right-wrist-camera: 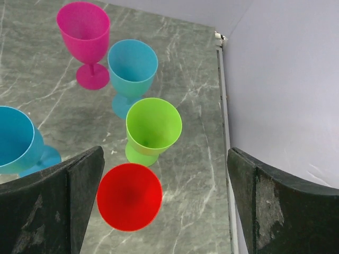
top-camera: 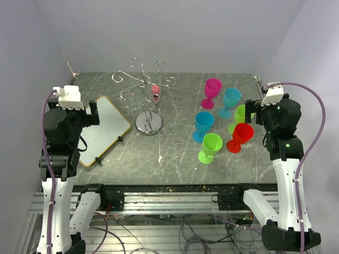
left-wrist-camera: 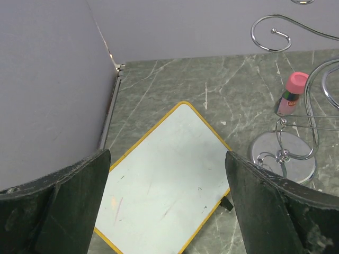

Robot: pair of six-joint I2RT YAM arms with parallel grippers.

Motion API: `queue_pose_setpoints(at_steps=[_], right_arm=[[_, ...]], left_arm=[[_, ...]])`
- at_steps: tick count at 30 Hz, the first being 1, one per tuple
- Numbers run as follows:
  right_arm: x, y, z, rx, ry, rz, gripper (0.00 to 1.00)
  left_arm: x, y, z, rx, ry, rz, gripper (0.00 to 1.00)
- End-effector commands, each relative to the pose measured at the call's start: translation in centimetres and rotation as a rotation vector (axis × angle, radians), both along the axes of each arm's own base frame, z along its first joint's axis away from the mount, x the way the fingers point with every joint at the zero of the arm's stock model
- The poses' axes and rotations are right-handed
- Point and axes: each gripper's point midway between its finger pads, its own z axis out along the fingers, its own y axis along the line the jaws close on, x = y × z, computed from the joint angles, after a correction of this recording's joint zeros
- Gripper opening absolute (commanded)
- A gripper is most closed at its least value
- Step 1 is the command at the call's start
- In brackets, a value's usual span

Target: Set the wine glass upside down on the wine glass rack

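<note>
A grey marbled desk point(top-camera: 175, 153) lies between pale walls. Toward its back we see the wine glass rack point(top-camera: 144, 87) standing, a pink-capped bottle point(top-camera: 155, 92) near its post. Right of it stand the wine glasses point(top-camera: 204, 121), all upright (magenta, two blue, two lime, one red). The right gripper point(right-wrist-camera: 167, 201) hangs over the red wine glass point(right-wrist-camera: 129, 197), jaws wide apart, empty. The left gripper point(left-wrist-camera: 167, 206), equally spread, hovers above a yellow-edged white board point(left-wrist-camera: 164, 180).

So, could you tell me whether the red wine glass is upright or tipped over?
Upright. The red wine glass stands on its base, its open bowl facing up.
</note>
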Motion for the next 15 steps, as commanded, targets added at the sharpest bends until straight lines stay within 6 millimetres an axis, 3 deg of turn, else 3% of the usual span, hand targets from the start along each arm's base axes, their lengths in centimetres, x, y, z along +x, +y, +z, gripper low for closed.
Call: queue_pose_setpoints(at_steps=[1,15], right_arm=[[0.6,1.0,1.3,0.012,-0.05,0.047,1.0],[1.5,1.9,1.9,0.01,-0.062,0.095,1.0]], left_arm=[[0.7,-0.6,0.8,0.01,-0.03,-0.038,0.99],[2.1,-2.7,0.6,0.017,-0.009,-0.16,0.99]])
